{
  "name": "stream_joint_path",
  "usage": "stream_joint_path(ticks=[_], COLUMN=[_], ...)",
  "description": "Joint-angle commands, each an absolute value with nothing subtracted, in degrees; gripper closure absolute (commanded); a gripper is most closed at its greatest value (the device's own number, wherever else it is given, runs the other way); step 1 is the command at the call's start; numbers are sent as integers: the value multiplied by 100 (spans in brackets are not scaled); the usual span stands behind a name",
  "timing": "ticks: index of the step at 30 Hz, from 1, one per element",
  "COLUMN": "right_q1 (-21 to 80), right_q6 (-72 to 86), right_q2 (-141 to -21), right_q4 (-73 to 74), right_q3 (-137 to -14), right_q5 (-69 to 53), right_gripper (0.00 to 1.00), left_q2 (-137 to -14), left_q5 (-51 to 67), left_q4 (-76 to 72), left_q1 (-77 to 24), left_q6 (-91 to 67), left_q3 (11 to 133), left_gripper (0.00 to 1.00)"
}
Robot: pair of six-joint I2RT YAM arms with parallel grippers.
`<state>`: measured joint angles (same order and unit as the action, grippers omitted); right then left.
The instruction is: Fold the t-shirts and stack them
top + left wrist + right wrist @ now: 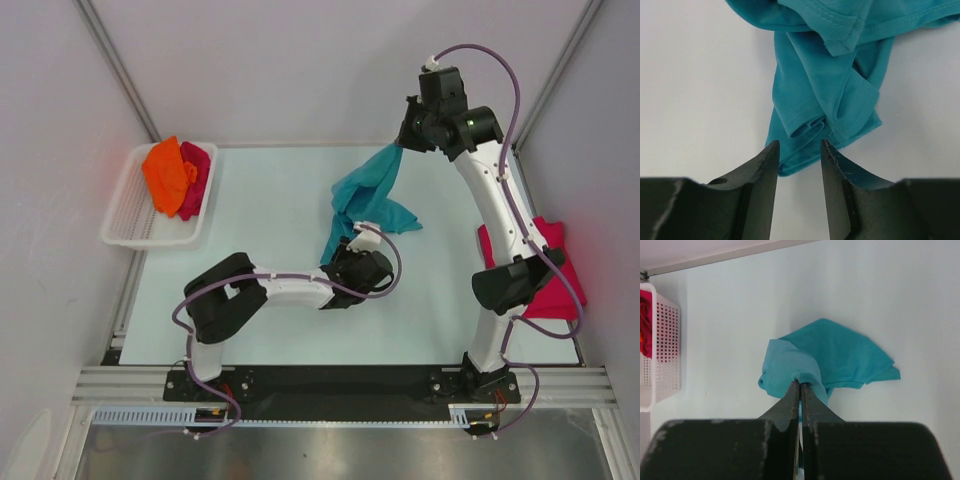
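My right gripper hangs high at the back of the table, shut on a bunch of the teal t-shirt. The shirt drapes down from it to the table. In the right wrist view the fingertips pinch a fold of the teal t-shirt. My left gripper is low at the shirt's near end, open. In the left wrist view the gripper has the bottom hem of the teal t-shirt lying right at its tips, with bare table showing between the jaws.
A white slatted basket at the back left holds an orange t-shirt and a crimson-pink t-shirt. Another crimson-pink t-shirt lies at the right edge, partly under the right arm. Walls close in the table on three sides.
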<state>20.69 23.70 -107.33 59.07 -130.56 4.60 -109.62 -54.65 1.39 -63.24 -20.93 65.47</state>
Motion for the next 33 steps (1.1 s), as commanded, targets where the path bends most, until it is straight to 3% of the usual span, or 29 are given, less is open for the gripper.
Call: stream_joint_path(ticks=[1, 20, 33], right_q1=[2021, 2013, 2021], right_q6=[2241, 2189, 2153], right_q2=[-10564, -10793, -10767], right_q4=[6082, 6460, 6618], right_q3=[-13464, -13975, -14036], right_q5=[641, 949, 1063], right_gripper=[100, 100, 100], left_q2=[-10916, -11461, -11610], left_q5=[-5309, -4825, -4641], left_q4=[-342, -527, -483], left_q1=[-6144, -6073, -5889], left_q6=[-2215, -2083, -2013], left_q3=[6434, 7031, 7119], left_gripper=[58, 64, 86])
